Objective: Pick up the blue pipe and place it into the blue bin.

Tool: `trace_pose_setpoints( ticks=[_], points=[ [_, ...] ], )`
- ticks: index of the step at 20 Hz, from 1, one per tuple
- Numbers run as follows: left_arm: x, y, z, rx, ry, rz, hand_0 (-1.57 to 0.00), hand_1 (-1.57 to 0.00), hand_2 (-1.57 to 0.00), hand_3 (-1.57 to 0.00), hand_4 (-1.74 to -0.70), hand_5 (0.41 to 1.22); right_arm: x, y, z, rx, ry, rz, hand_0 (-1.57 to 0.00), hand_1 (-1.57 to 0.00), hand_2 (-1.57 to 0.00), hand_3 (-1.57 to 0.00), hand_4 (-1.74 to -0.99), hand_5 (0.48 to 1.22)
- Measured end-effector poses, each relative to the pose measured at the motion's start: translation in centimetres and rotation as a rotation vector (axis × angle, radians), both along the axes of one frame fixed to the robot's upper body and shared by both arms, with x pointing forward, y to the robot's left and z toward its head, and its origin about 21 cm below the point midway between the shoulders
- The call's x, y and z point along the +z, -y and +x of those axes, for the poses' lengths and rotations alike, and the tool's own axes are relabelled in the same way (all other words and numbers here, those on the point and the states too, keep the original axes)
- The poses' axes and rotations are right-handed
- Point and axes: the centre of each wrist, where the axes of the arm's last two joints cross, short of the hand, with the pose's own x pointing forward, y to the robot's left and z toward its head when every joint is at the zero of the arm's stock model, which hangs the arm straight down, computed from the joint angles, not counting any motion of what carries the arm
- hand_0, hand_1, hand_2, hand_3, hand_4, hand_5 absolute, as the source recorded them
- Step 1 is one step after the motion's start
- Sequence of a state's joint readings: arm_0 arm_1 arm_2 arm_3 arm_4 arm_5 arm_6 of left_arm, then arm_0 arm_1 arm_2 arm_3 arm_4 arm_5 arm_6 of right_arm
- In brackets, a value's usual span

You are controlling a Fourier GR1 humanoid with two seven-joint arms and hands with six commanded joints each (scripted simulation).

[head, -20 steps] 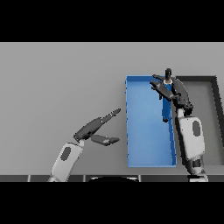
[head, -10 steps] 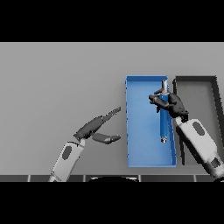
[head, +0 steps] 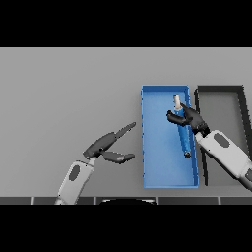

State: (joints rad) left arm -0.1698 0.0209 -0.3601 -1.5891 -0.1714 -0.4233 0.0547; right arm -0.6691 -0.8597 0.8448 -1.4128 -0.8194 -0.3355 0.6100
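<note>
Here the right hand (head: 189,118) has let go of the slim blue pipe (head: 183,137) inside the rectangular blue bin (head: 162,173); left hand (head: 109,146) spread.

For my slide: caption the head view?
Right robot hand releases the blue pipe into the blue bin.

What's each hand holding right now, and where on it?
Right hand is open, holding nothing, over the blue bin. Left hand is open, holding nothing.
</note>
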Motion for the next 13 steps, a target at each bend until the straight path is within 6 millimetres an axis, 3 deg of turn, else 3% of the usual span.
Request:
trace_pose_setpoints(
  ticks=[7,13],
  points=[
    [0.0,0.6,0.0,0.003,0.004,-0.003,0.0,0.0,0.0,0.0,-0.93,0.497,0.3,-0.1,0.1,0.093,-0.042,-0.104,-0.03,-0.03,-0.03,-0.01,-1.099,0.725],
    [-0.2,-0.4,-0.4,0.0,0.004,0.003,0.0,0.0,0.0,0.0,-0.93,0.495,0.3,-0.3,-0.3,0.157,-0.041,-0.14,-0.02,-0.02,-0.02,0.0,-1.084,0.714]
  ],
)
